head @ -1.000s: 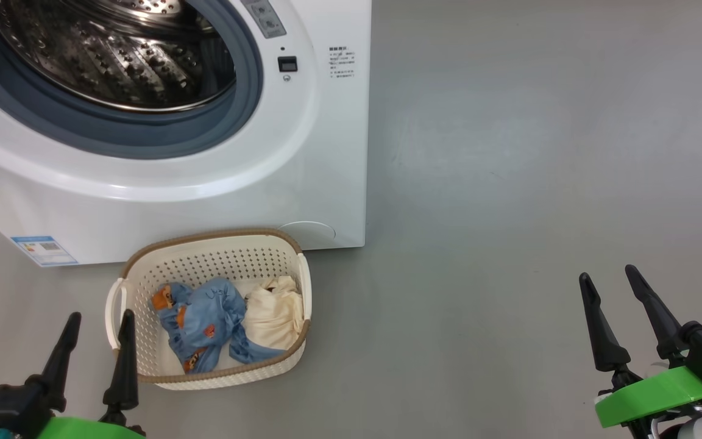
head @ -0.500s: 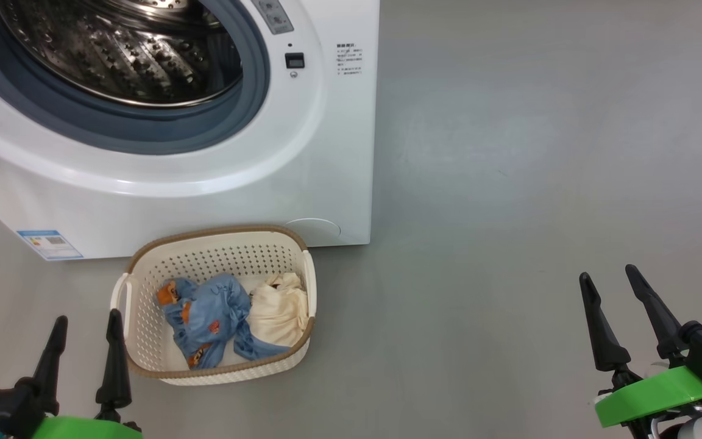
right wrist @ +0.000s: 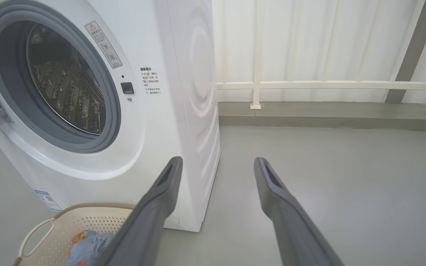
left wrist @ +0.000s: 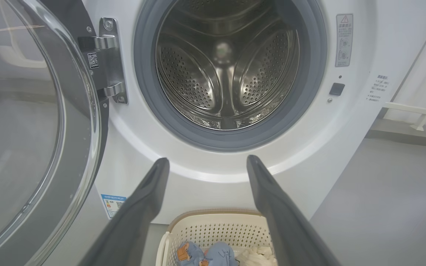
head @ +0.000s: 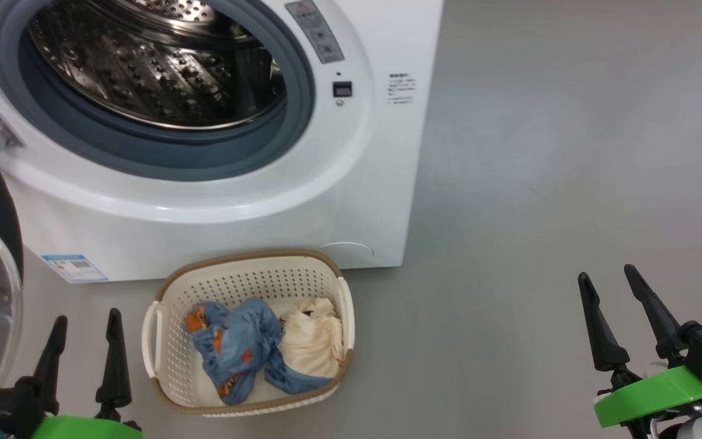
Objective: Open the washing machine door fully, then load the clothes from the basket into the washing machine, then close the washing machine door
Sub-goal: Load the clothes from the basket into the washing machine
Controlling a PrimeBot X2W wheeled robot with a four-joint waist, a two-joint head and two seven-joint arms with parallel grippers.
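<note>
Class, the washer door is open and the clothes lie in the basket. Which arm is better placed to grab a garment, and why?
Left. The left gripper, open, hovers right beside the basket holding the clothes; the right gripper, also open, sits far off across the floor.

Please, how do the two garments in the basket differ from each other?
Colour: the blue garment is light blue with small orange prints; the cream garment looks plain. Place: the blue garment lies left and middle in the basket, the cream garment at the right. Spread: the blue garment covers more than the cream garment. Both lie crumpled.
</note>
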